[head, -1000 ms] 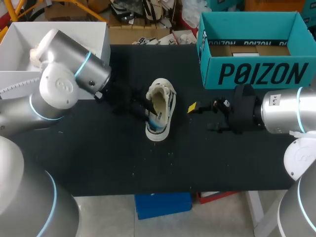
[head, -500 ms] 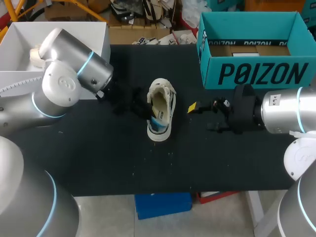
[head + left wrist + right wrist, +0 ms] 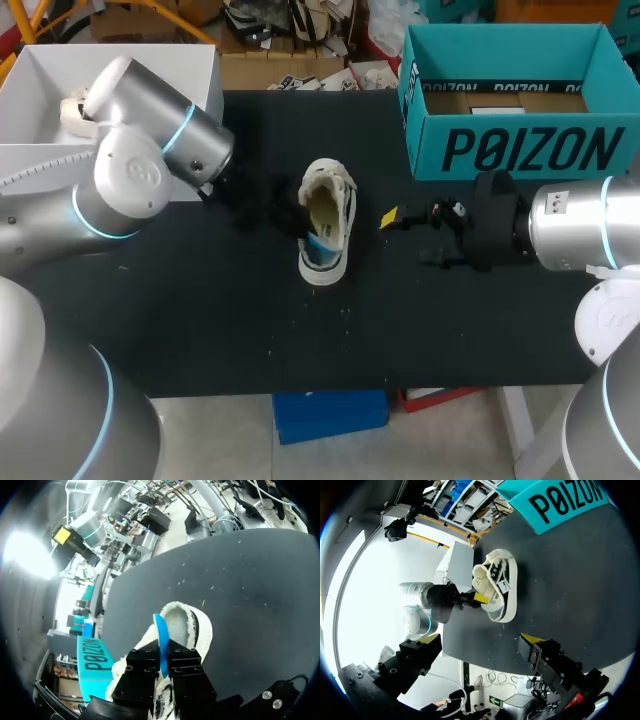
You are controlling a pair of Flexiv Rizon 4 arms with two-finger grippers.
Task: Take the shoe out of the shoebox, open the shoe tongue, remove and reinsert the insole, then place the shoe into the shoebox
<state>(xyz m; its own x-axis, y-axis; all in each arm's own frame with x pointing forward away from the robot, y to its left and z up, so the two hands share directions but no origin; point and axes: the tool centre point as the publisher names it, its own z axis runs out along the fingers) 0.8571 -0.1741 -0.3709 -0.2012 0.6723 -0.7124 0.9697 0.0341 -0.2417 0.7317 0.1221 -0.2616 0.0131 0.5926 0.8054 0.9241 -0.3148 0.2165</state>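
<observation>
My left jaws pinch the blue insole (image 3: 160,630), thin, soft and bendy I think, by its edge inside the shoe (image 3: 328,215) on the table (image 3: 250,330). My right jaws are spread wide.

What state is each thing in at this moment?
shoebox: open, no shoe inside.
shoe: upright, outside the shoebox.
left gripper: shut on the insole.
insole: partly in the shoe, held on edge.
right gripper: open, empty.
</observation>
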